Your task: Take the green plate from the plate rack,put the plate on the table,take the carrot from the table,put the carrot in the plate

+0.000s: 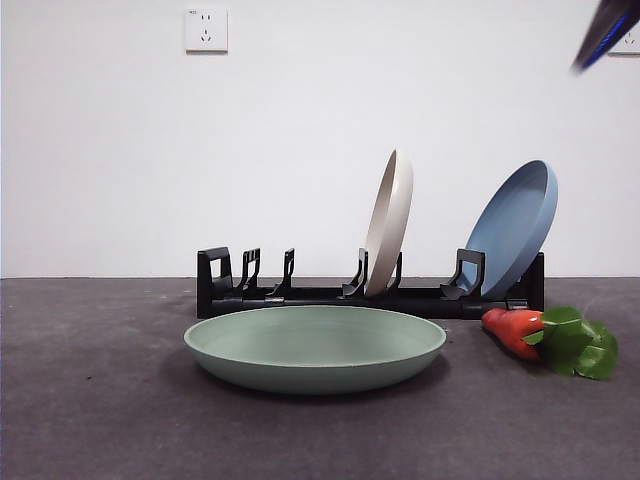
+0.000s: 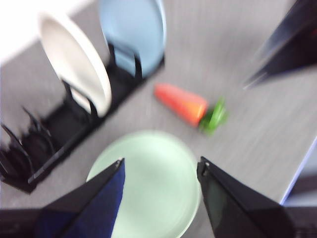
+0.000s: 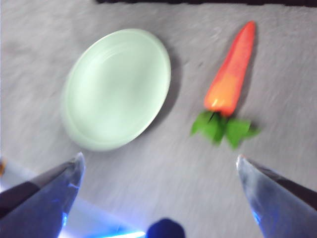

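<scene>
The green plate [image 1: 315,347] lies flat on the table [image 1: 90,420] in front of the plate rack [image 1: 330,295]; it also shows in the left wrist view [image 2: 153,183] and the right wrist view [image 3: 116,87]. The carrot [image 1: 515,330] lies on the table to the plate's right, leafy top pointing right; it also shows in the wrist views [image 2: 181,103] [image 3: 230,82]. My left gripper [image 2: 161,166] is open and empty, high above the plate. My right gripper [image 3: 158,166] is open and empty, high above the plate and carrot. One arm's dark tip [image 1: 605,30] shows at the top right corner.
A cream-white plate [image 1: 388,220] and a blue plate [image 1: 515,228] stand upright in the rack's right half; the rack's left slots hold nothing. A white wall with a socket [image 1: 206,30] stands behind. The other arm [image 2: 285,44] shows dark in the left wrist view.
</scene>
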